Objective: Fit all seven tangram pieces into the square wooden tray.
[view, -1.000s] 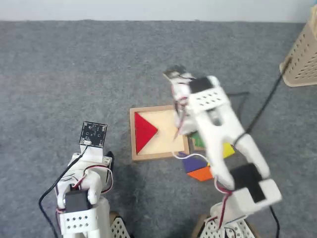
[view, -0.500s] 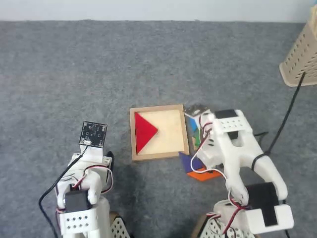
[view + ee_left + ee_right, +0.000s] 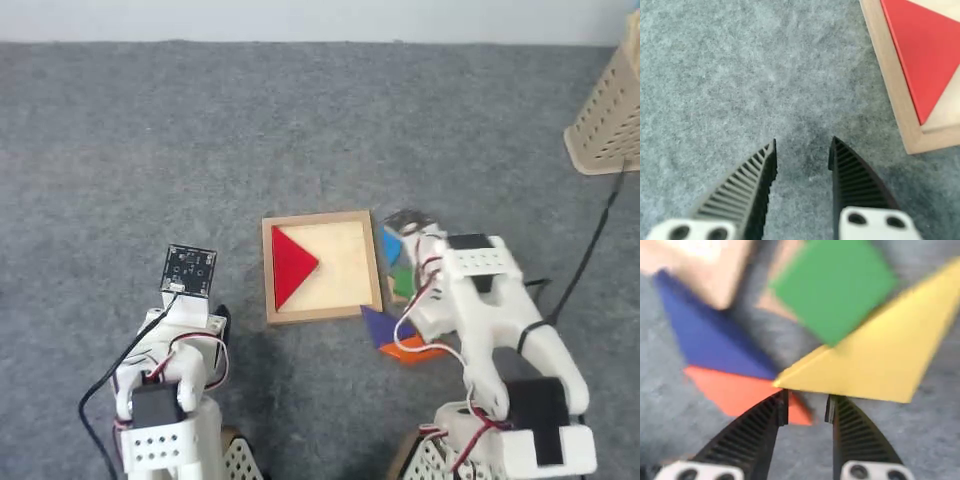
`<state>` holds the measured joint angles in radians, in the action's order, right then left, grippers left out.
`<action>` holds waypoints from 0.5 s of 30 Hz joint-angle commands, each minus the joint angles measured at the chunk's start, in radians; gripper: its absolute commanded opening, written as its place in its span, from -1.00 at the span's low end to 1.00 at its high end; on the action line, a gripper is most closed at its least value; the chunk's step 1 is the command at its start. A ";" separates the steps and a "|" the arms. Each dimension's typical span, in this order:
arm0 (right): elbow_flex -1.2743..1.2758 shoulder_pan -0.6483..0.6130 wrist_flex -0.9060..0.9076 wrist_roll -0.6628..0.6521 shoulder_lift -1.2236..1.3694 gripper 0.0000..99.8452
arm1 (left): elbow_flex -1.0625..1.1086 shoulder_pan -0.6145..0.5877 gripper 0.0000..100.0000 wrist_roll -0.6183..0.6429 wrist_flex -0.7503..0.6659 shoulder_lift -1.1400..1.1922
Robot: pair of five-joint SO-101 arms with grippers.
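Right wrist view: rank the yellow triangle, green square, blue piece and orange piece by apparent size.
1. yellow triangle
2. green square
3. blue piece
4. orange piece
Blue and orange are partly hidden, so their order is unsure.

Grey, short-pile cover (image 3: 180, 120) spreads over the whole tabletop (image 3: 90, 230), edge to edge, w/ a mottled, fuzzy texture. Seen close up in both wrist views, the same nap reads as speckled blue-grey fibre. Along the far side, a pale wall strip (image 3: 300, 18) runs the length of the cover's back edge. Upper rt. of the high view: beige perforated basket (image 3: 607, 105), partly past the edge of view, stands upright on the cover, w/ rows of small holes in its side wall. Its flared foot touches the grey surface, well apart from the tabletop's centre.
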<state>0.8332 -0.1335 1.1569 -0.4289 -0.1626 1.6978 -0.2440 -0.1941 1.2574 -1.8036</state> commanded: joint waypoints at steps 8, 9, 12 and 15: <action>-0.279 0.180 -0.019 0.051 0.199 -0.72 | -0.012 0.000 -0.66 -0.005 0.005 -0.006; -0.284 0.180 -0.018 0.064 0.189 -0.72 | -0.012 0.000 -0.66 -0.005 0.005 -0.006; -0.285 0.159 -0.019 0.117 0.147 -0.72 | -0.012 0.000 -0.66 -0.005 0.005 -0.006; -0.288 0.154 -0.018 0.180 0.096 -0.72 | -0.012 0.000 -0.66 -0.005 0.005 -0.006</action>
<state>0.6076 0.0123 1.1462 -0.3076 0.0230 1.6978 -0.2440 -0.1941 1.2574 -1.8036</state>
